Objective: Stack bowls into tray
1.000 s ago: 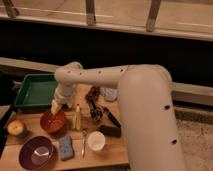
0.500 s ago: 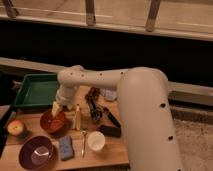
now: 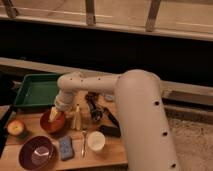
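The orange-red bowl [image 3: 51, 122] sits on the wooden table just in front of the green tray [image 3: 37, 90]. The dark purple bowl [image 3: 36, 152] sits at the front left of the table. My gripper [image 3: 56, 114] hangs from the white arm and reaches down into the orange-red bowl at its far rim. The tray lies at the back left, with nothing seen in it.
An apple [image 3: 16, 127] lies left of the orange-red bowl. A blue sponge [image 3: 65, 147], a small white cup [image 3: 95, 140], a utensil [image 3: 84, 142], a banana [image 3: 76, 118] and dark objects [image 3: 95, 109] lie on the table [image 3: 112, 155] to the right.
The arm has shifted slightly and the gripper has come down a little lower into the orange-red bowl. The bowls have not moved.
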`<state>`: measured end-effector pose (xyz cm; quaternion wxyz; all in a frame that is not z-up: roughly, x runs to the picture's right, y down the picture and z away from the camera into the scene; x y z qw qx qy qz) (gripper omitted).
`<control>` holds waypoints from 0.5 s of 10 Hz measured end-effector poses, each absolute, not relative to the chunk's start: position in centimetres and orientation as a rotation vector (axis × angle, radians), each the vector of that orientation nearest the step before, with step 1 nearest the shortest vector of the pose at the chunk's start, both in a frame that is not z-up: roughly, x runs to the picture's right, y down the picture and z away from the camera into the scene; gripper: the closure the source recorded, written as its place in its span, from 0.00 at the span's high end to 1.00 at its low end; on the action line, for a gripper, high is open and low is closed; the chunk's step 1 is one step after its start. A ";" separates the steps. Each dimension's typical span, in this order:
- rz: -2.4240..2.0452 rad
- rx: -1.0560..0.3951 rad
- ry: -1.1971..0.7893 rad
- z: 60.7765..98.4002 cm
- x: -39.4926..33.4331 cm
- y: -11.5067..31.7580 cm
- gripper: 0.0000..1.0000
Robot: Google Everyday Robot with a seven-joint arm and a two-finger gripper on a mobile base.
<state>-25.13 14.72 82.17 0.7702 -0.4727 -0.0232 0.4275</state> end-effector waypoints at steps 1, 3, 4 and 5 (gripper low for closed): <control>0.923 -1.034 -0.064 82.3 -25.2 14.8 0.47; 0.906 -1.035 -0.079 82.2 -25.2 14.9 0.30; 0.892 -1.036 -0.086 82.1 -25.4 14.9 0.18; 0.884 -1.036 -0.090 82.0 -25.5 14.9 0.09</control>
